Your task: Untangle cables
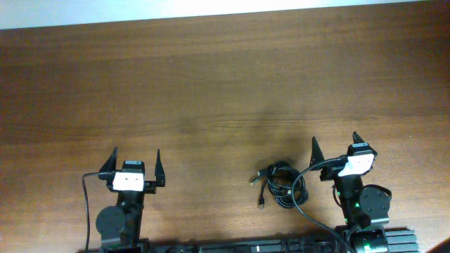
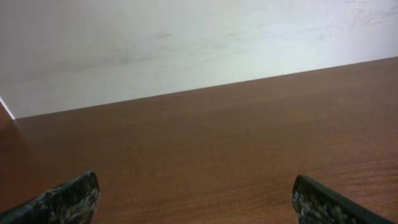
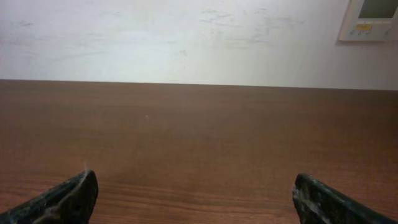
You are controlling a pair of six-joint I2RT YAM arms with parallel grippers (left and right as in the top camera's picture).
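The cables (image 1: 280, 186) lie as a small black looped bundle on the brown table, near the front edge, with two metal-tipped plugs poking out to the left. My right gripper (image 1: 335, 143) stands open just right of the bundle, nothing between its fingers (image 3: 73, 200). Far to the left, my left gripper (image 1: 136, 158) is open too and holds nothing; its fingertips (image 2: 69, 198) show at the bottom corners of the left wrist view. Neither wrist view shows the cables.
The wooden table (image 1: 211, 84) stretches back to a white wall (image 3: 186, 37). A wall panel (image 3: 372, 18) hangs at the upper right of the right wrist view. A thicker arm wire (image 1: 86, 204) loops beside the right arm's base.
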